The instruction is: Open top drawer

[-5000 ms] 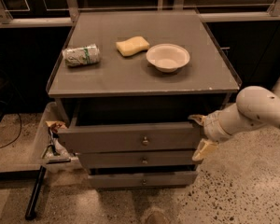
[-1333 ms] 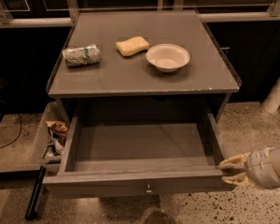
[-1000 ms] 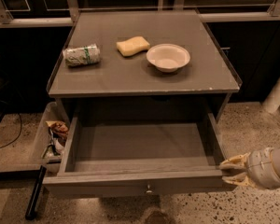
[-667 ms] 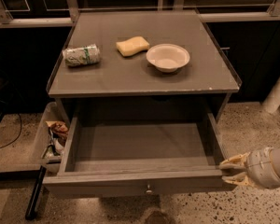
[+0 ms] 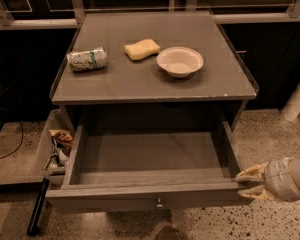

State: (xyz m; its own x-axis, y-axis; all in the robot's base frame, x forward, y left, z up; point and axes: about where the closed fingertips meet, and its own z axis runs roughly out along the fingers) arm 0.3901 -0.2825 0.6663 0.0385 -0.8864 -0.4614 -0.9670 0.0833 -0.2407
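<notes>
– Drawn far out since five seconds ago, your top drawer (image 5: 150,156) gapes below the desk (image 5: 140,84).
– And the tool (image 5: 251,183)?
– At the front's right corner; whether it grips, you cannot tell. Pull further off-centre and the drawer may jam or drop out.

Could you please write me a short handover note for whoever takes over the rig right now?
Gripper: low on the right, at the right end of the top drawer's front.
Top drawer: pulled well out of the cabinet, plain grey inside in view, knob at front centre.
Done: the drawer is open.
Left: probably only backing the gripper away from the front.
On the cabinet top: can, sponge, bowl.
</notes>
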